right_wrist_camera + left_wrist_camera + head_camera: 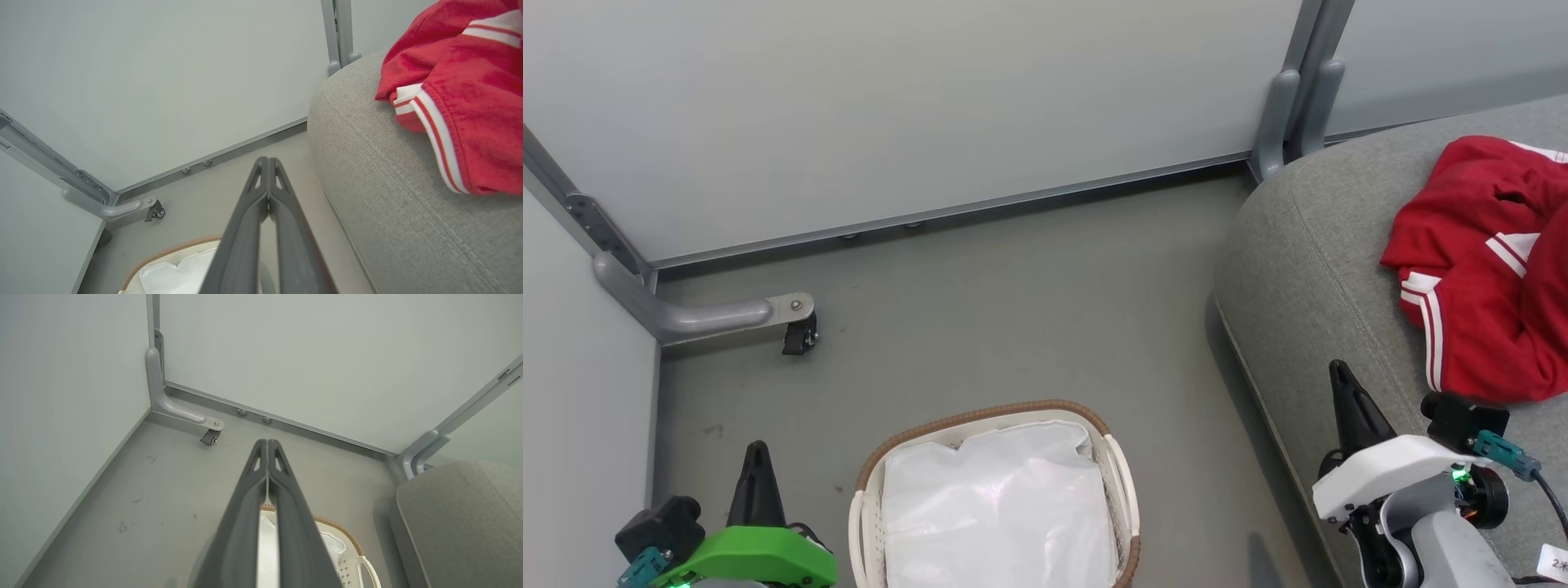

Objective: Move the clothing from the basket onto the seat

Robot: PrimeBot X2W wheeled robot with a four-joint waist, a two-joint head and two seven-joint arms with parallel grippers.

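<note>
From the head view I see the basket (980,411) on the grey floor (1013,310) at bottom centre, its brown woven rim around a crumpled white liner (1001,506). The clothing (1478,269), a red heap with white stripe trim, lies on the seat (1307,269) at the right, well apart from the basket. My left claw (757,457) sits at lower left beside the basket. My right claw (1343,384) is at lower right over the seat's front edge, near the clothing but not touching it. From here each claw reads as one dark wedge, so I lean on the wrist cameras for the jaws. The left wrist view settles the left one: its fingers (245,506) meet at the tips, closed on nothing. They point toward the pale wall panels (286,355) and a small caster (210,437) at the corner post. The basket's rim and liner are just under them and a bare corner of the seat is at the right. The right wrist view does the same for the right claw: tips meeting, closed and empty, pointing along the strip of floor between basket and seat. It adds to the left camera's picture the clothing up close, a white cuff with red stripes lying on the stitched grey fabric.
</note>
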